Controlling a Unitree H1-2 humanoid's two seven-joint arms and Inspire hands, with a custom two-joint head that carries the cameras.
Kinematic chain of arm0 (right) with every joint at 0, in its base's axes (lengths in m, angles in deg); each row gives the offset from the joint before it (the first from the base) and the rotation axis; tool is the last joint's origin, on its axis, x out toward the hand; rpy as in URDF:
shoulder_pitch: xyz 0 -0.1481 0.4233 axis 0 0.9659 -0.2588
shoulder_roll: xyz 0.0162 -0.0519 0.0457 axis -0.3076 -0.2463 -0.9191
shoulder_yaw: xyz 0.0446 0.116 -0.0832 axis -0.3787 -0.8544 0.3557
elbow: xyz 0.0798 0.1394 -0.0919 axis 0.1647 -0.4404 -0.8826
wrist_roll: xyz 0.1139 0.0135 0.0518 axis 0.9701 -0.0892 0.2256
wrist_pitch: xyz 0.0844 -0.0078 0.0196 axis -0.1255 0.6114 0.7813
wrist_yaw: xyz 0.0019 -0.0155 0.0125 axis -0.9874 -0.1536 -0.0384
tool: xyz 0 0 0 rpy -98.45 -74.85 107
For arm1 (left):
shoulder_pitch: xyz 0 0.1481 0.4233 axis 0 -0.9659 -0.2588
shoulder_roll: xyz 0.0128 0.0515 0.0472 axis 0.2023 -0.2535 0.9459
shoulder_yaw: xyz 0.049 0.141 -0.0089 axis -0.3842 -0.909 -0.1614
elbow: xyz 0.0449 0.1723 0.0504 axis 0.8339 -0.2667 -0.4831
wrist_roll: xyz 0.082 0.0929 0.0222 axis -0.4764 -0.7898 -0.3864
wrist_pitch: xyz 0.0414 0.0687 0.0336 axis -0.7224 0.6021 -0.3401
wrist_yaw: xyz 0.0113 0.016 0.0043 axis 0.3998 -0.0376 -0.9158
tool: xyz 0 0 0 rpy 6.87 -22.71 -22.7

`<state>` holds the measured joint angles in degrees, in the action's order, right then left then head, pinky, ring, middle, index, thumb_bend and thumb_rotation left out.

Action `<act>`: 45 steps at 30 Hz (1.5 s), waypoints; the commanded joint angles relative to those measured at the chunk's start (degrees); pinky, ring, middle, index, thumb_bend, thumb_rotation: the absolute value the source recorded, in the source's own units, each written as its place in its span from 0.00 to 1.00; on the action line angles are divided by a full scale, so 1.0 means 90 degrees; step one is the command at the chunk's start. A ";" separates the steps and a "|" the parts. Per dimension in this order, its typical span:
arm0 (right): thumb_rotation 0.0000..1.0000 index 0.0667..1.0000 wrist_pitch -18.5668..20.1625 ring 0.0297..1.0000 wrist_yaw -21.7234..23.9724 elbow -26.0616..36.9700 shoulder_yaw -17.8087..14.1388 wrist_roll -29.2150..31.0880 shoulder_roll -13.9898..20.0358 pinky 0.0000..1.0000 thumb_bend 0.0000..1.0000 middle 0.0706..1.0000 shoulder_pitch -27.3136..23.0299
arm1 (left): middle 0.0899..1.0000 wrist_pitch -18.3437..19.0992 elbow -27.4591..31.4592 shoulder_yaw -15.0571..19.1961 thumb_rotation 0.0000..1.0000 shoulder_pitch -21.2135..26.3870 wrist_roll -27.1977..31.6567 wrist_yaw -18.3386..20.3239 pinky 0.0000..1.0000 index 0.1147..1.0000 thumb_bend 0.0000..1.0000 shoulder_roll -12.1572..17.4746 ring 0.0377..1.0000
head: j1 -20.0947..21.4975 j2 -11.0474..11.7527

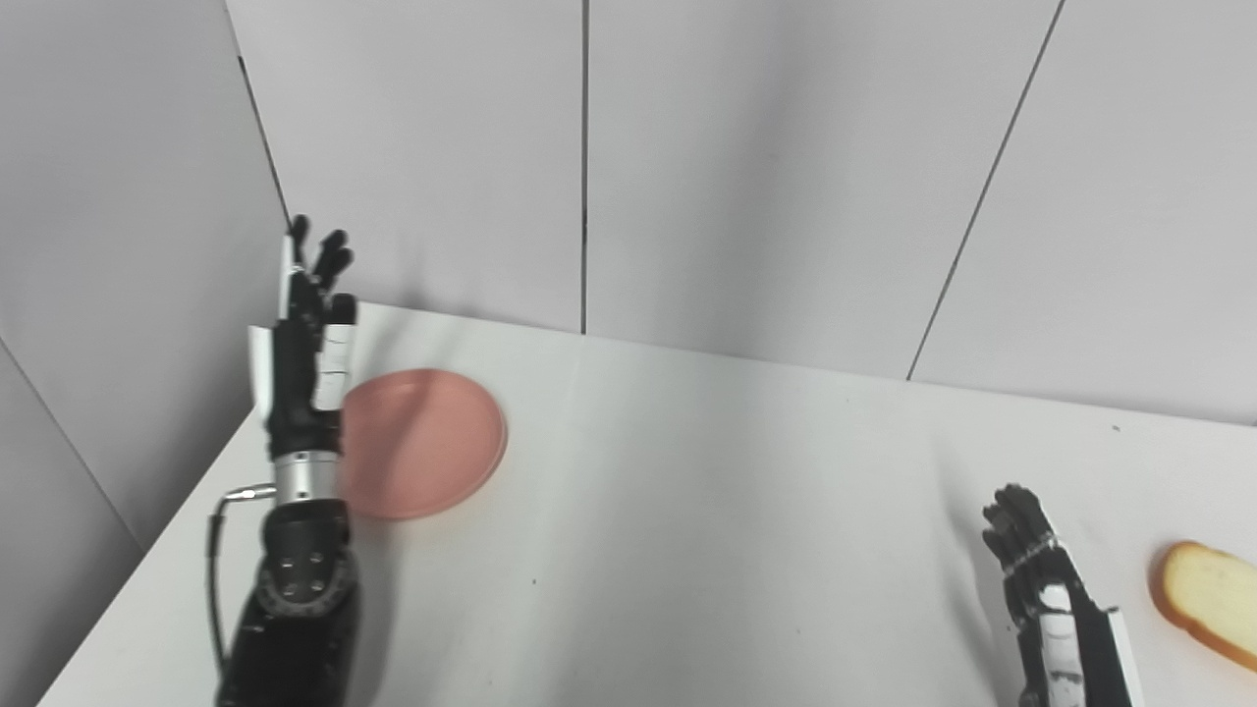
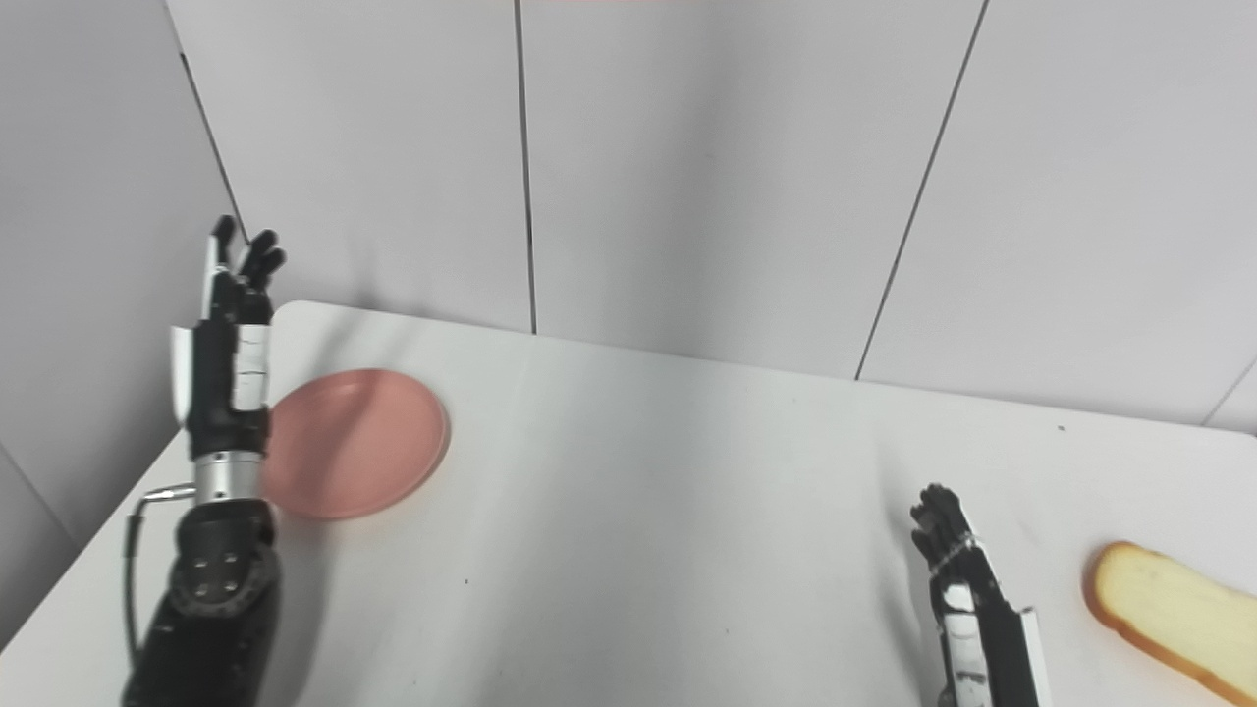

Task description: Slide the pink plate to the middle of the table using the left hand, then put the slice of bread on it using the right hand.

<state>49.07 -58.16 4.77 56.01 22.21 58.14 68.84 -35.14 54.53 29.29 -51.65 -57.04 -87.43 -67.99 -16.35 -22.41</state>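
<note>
In the right eye view, more slice of bread (image 2: pixel 1174 611) shows.

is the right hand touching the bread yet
Apart. In the right eye view a strip of bare white table shows between the right hand and the slice of bread; the left eye view shows the same gap.
</note>
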 commanded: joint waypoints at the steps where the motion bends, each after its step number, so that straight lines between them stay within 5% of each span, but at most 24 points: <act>1: 0.91 0.89 -0.0163 0.92 -0.0005 -0.0640 0.0012 -0.0014 -0.0107 0.94 0.79 0.92 0.0290 | 0.92 -0.0292 -0.0154 0.0018 0.93 0.0380 0.0200 0.0080 0.92 0.99 0.96 0.0233 0.90 | 0.0019 -0.0004; 6: 0.90 0.89 -0.0188 0.92 0.0023 -0.0612 -0.0001 -0.0009 -0.0138 0.95 0.78 0.92 0.0298 | 0.91 -0.0287 -0.1020 0.0134 0.92 0.0780 0.0975 0.0529 0.91 0.96 1.00 0.0653 0.90 | 0.0042 -0.0032; 10: 0.90 0.88 -0.0157 0.91 0.0018 -0.0564 0.0001 -0.0020 -0.0143 0.93 0.79 0.92 0.0320 | 0.80 -0.0196 -0.1340 0.0250 0.88 0.0938 0.1469 0.0720 0.81 0.74 0.96 0.0742 0.81 | 0.0075 -0.0059; 15: 0.91 0.89 -0.0140 0.91 0.0009 -0.0472 0.0007 -0.0044 -0.0143 0.93 0.78 0.91 0.0353 | 0.71 -0.0228 -0.1930 0.0311 0.84 0.1065 0.1748 0.0923 0.75 0.68 0.93 0.0871 0.74 | 0.0096 -0.0109; 26: 0.90 0.88 -0.0144 0.90 0.0042 -0.0408 0.0019 -0.0048 -0.0118 0.92 0.79 0.91 0.0389 | 0.73 -0.0112 -0.2947 0.0430 0.84 0.1051 0.2336 0.1347 0.83 0.72 0.92 0.0709 0.76 | 0.0168 -0.0197; 40: 0.89 0.88 -0.0077 0.90 -0.0009 -0.0325 0.0010 -0.0085 -0.0174 0.93 0.81 0.90 0.0404 | 0.74 -0.0303 -0.3970 0.0413 0.84 0.0991 0.2357 0.1590 0.76 0.73 0.90 0.0734 0.76 | 0.0254 -0.0217; 45: 0.91 0.89 -0.0064 0.90 -0.0057 -0.0262 0.0013 -0.0185 -0.0169 0.93 0.78 0.91 0.0444 | 0.77 -0.0306 -0.4078 0.0366 0.87 0.0903 0.2301 0.1715 0.82 0.74 0.88 0.0669 0.79 | 0.0260 -0.0248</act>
<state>49.05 -58.36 5.43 55.60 20.66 58.02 69.21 -36.33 18.32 32.71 -43.66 -36.17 -72.90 -62.33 -14.06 -24.61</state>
